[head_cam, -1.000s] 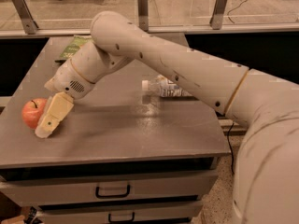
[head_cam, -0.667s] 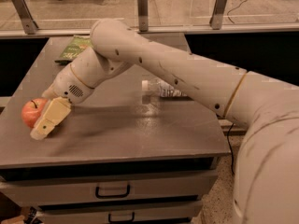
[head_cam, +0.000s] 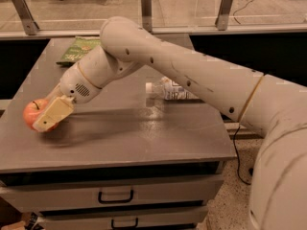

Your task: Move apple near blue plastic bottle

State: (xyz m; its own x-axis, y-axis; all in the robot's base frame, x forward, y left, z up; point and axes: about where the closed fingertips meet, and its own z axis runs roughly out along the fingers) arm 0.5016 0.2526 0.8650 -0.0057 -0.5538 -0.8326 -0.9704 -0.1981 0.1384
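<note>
The round orange-red apple (head_cam: 31, 110) sits at the left edge of the grey desk (head_cam: 139, 133). The cream gripper (head_cam: 39, 120) is around the apple; whether it grips cannot be told. The clear plastic bottle (head_cam: 168, 89) lies near the right edge, its white label's print unreadable. A green snack bag (head_cam: 79, 49) lies at the far left corner.

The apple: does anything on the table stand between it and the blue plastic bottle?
Nothing visible lies on the table between the apple and the blue plastic bottle. The hand is at the apple, partly covering it; the green bag lies farther back, off that path.
</note>
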